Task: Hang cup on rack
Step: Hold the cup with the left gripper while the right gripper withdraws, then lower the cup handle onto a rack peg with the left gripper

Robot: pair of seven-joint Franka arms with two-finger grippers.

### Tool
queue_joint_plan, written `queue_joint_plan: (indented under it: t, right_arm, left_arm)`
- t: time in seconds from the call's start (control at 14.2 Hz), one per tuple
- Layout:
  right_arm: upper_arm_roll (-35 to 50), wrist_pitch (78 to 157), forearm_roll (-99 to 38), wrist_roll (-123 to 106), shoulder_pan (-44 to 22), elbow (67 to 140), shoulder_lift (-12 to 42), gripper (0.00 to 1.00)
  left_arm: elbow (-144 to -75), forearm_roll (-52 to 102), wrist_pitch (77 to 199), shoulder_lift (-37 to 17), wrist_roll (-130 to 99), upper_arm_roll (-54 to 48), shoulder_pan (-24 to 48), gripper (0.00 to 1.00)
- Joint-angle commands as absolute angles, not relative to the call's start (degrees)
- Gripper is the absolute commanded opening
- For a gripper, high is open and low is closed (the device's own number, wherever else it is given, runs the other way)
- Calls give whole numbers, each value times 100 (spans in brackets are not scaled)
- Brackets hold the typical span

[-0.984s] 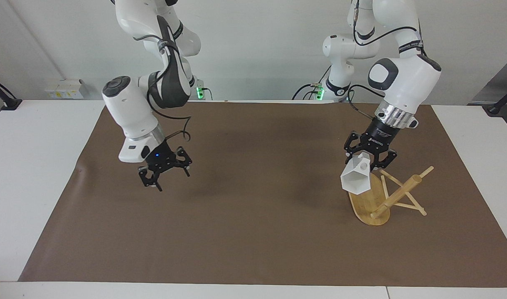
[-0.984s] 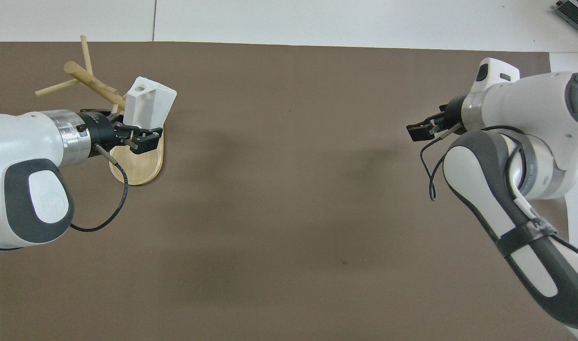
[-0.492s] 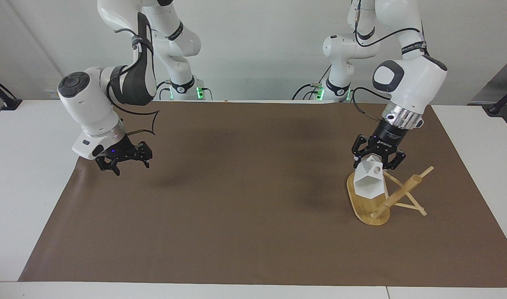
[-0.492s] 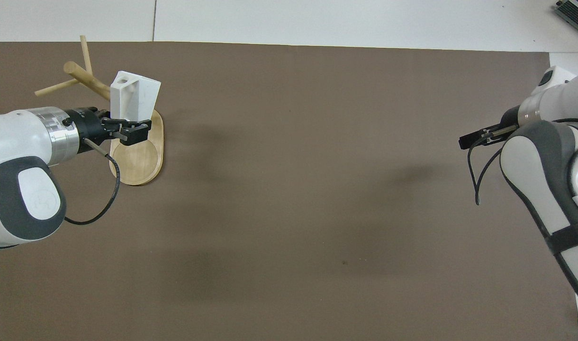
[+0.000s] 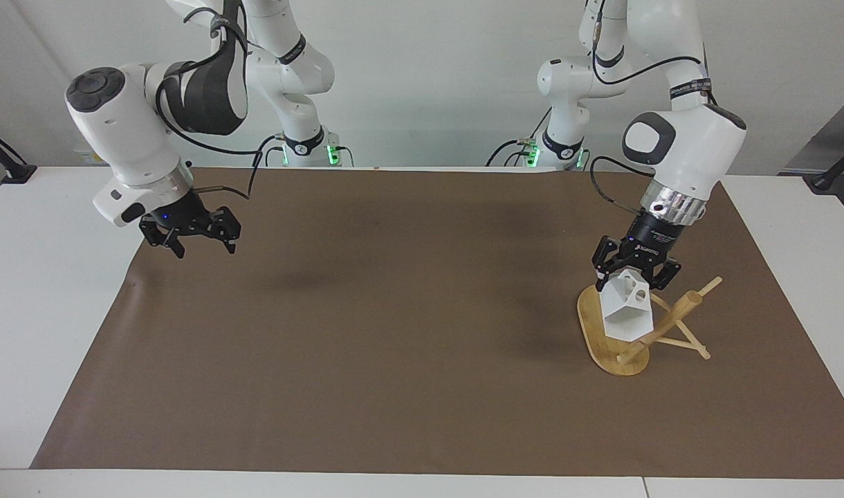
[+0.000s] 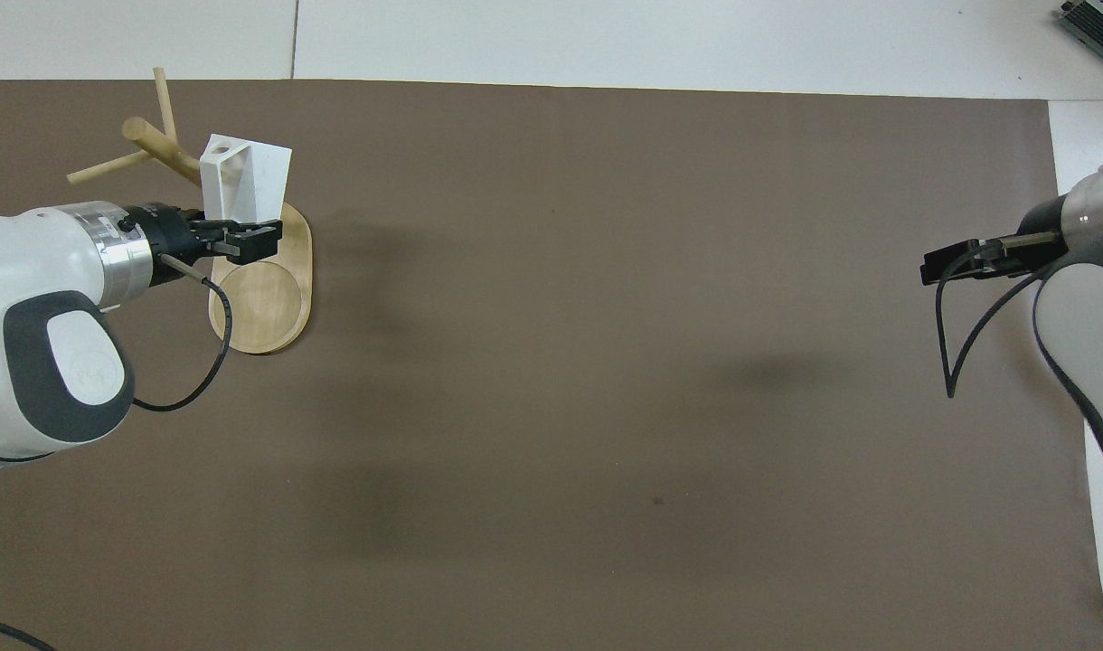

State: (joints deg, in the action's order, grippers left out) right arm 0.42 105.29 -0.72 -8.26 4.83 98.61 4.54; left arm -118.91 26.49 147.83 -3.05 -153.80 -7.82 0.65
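Left jaws clamp cup (image 5: 627, 311) over rack (image 5: 605, 342) | right jaws wide, unladen

Two high, opposed table (image 5: 41, 290) views

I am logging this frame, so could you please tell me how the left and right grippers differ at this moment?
The left gripper is shut on the white cup; the right gripper is open and holds nothing. The left gripper hangs over the rack at its arm's end of the table; the right gripper is moving over the brown mat at the other end. Both are black, two-fingered and raised off the table.
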Motion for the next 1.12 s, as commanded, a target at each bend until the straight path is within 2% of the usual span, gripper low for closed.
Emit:
queue_joint_plan:
  t: [0.0, 0.28, 0.63, 0.7, 0.84, 0.91, 1.05]
  right_arm:
    - [-17, 10293, -26, -633, 440, 9949, 36, 100]
    - [-52, 9951, -26, -659, 404, 9949, -280, 100]
    - [-88, 9125, -35, -633, 378, 9467, -281, 100]
    - [-88, 8958, -35, -642, 378, 9309, -246, 100]
    - [-88, 8659, -61, -633, 387, 9045, -229, 100]
    - [-105, 8509, -88, -624, 387, 8966, -211, 100]
    - [-306, 8411, -184, -502, 334, 8991, -228, 100]
  left_arm:
    - [-11900, 2602, 14959, -325, -15592, -809, 27, 0]
    - [-11918, 2602, 15020, -334, -16021, -809, -70, 0]
    - [-11971, 2602, 15091, -352, -16128, -809, -88, 0]
    - [-11971, 2602, 15091, -352, -16128, -809, -88, 2]
    - [-11971, 2602, 15082, -352, -16110, -800, -88, 27]
    - [-11971, 2602, 15056, -352, -16093, -800, -88, 45]
    - [-11962, 2593, 15012, -352, -16049, -800, -167, 63]
